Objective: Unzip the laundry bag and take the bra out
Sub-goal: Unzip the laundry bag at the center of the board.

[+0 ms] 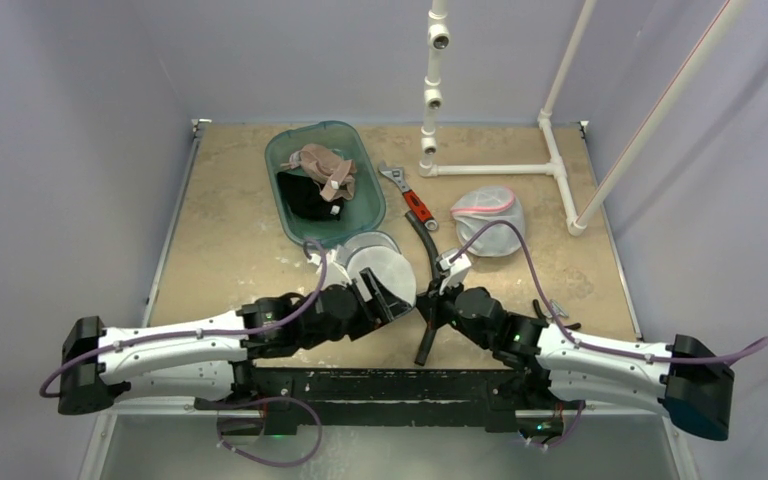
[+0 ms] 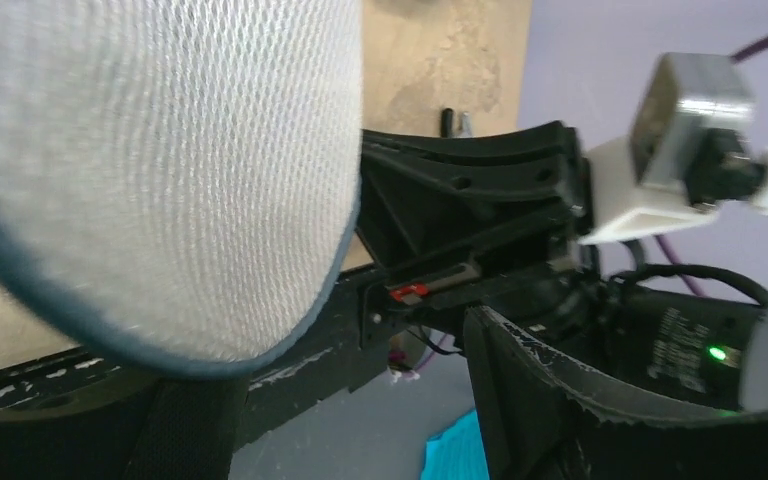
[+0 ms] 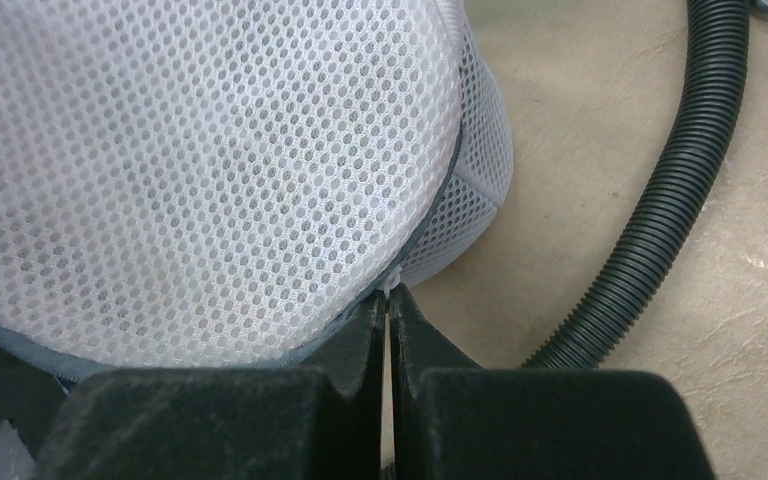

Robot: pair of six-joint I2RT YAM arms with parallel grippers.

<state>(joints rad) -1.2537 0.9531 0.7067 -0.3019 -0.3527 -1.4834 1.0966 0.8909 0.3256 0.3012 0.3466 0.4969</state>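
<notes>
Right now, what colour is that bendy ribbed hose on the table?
The hose is black; it shows best in the right wrist view.

White mesh laundry bag [image 1: 382, 268], tilted

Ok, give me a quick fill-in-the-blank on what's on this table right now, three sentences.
1. The right pincer is ___ on the rim of the white mesh bag.
2. The wrench on the table has a ___ handle.
3. The other bag, by the white pipes, has a ___ rim.
Missing words: shut; red; pink.
</notes>
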